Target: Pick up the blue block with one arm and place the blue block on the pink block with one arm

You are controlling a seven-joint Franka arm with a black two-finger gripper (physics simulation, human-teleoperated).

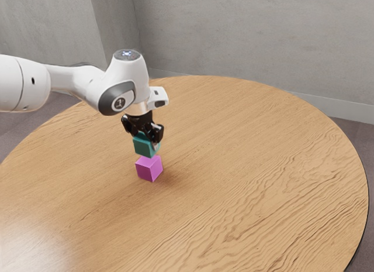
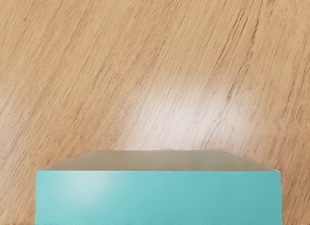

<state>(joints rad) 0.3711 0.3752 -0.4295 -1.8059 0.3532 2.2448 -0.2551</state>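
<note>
The jaws grip the blue block [image 1: 144,147] by opposite side faces, right over the pink block [image 1: 148,168] on the wooden surface [image 1: 263,167]; it looks light, rigid and probably slippery.

Round wooden table [image 1: 263,184], pale grain with a soft sheen, pink block [image 1: 148,168] resting directly on it, toward the exterior view's left

Two blocks out there: one blue block [image 1: 144,147] [image 2: 160,198], one pink block [image 1: 148,168]. One table [image 1: 263,167]. One arm [image 1: 70,85] in play, and one gripper [image 1: 145,141] on it.
</note>
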